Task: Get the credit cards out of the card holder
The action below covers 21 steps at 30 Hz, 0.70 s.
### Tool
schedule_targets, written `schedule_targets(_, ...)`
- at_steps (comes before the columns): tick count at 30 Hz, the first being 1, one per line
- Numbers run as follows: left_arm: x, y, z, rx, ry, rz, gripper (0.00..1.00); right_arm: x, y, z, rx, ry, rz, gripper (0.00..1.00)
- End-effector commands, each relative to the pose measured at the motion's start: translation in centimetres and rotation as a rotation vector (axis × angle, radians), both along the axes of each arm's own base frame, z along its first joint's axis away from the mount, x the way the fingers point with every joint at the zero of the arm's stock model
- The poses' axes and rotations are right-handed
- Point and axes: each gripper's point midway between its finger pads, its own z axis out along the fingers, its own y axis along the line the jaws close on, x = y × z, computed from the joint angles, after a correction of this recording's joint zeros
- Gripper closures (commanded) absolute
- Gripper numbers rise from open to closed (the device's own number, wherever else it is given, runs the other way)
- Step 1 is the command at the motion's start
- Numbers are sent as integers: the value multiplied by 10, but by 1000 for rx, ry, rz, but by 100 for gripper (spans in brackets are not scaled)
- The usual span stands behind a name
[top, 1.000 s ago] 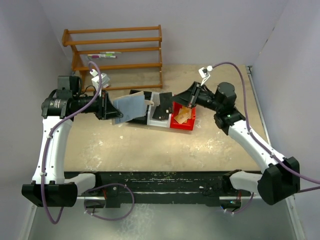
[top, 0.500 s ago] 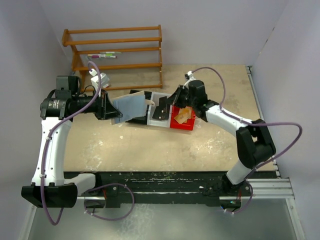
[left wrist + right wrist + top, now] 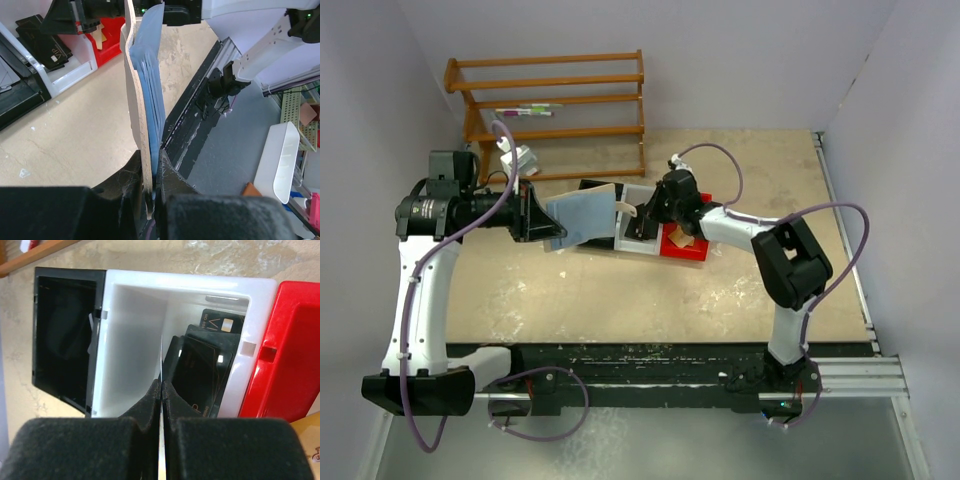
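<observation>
- Right pincer is pinched tight on one thin credit card, just above the white bin.
- Left pincer squeezes the card holder by its bottom edge, left of the white bin.
- I think the credit card is light, stiff and slippery, so an edge is the best place to grab it.

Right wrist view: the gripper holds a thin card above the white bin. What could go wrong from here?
The card is pinched edge-on in the right gripper; released so, it may stand against the black cards in the white bin. The left gripper grips the card holder only at one edge, so it could slip.
</observation>
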Motion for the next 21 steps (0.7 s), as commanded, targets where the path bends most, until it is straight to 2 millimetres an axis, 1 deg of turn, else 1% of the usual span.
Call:
schedule_targets(1, -13, -6, 27, -49, -97, -60, 100, 19, 5, 25, -16, -100, -23, 100)
schedule_targets(3, -15, -7, 29, -61, -97, -71, 100, 19, 4, 25, -30, -105, -20, 100)
schedule_targets(6, -17, -8, 33, -76, -100, -82, 100, 17, -3, 26, -67, -105, -35, 100)
schedule_targets(7, -17, -9, 34, -80, -101, -86, 100, 16, -6, 27, -79, -108, -45, 98)
schedule_targets(9, -17, -10, 36, -88, -102, -92, 100, 13, -11, 31, -93, -117, -57, 88)
schedule_targets(11, -17, -10, 40, -93, -110, -97, 100, 10, -17, 38, -97, -130, -70, 83)
schedule_targets(12, -17, -11, 43, -99, -113, -101, 99, 8, -20, 45, -96, -140, -80, 75)
schedule_targets(16, -17, -12, 47, -116, -115, -113, 99, 0, -27, 77, -79, -188, -95, 56)
schedule_targets(19, -19, -13, 48, -127, -114, -122, 99, -10, -28, 113, -25, -247, -73, 48)
schedule_targets(21, -20, -14, 49, -137, -109, -131, 99, -22, -25, 146, 43, -304, -31, 40)
